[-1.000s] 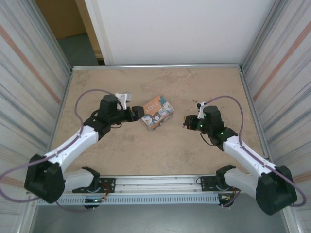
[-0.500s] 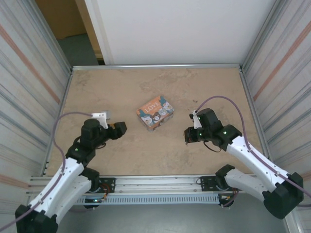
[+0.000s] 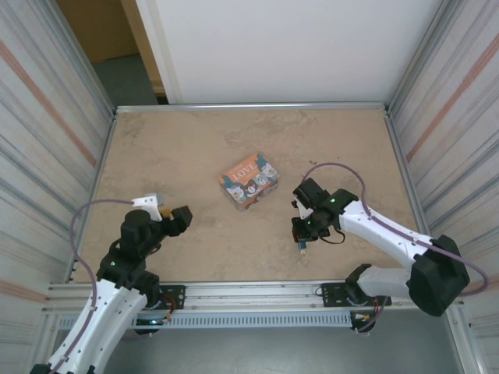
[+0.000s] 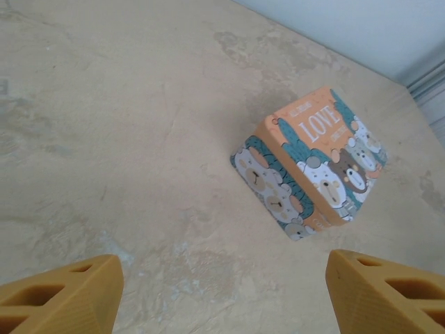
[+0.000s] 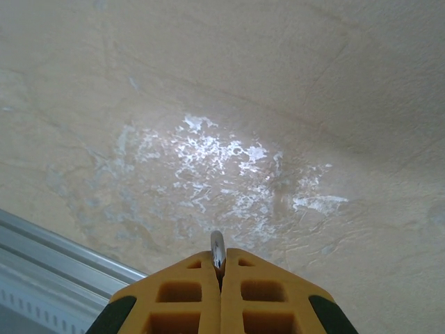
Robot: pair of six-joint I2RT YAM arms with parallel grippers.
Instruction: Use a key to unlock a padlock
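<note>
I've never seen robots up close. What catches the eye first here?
The orange LOVE tin with cartoon animals sits mid-table between two arms. The right gripper, nearer the front rail, pinches a thin silvery metal piece; the left gripper gapes open, aimed at the tin.

Lab test cell: ribbed panel walls (image 3: 54, 117), aluminium-framed tabletop (image 3: 195, 140), robot arms (image 3: 382, 234) on a rail (image 3: 249, 294)

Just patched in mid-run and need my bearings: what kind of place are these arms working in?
Probably a lab robot test cell, not a home or shop: a beige table boxed in by ribbed panel walls, with an aluminium mounting rail along its near edge.
</note>
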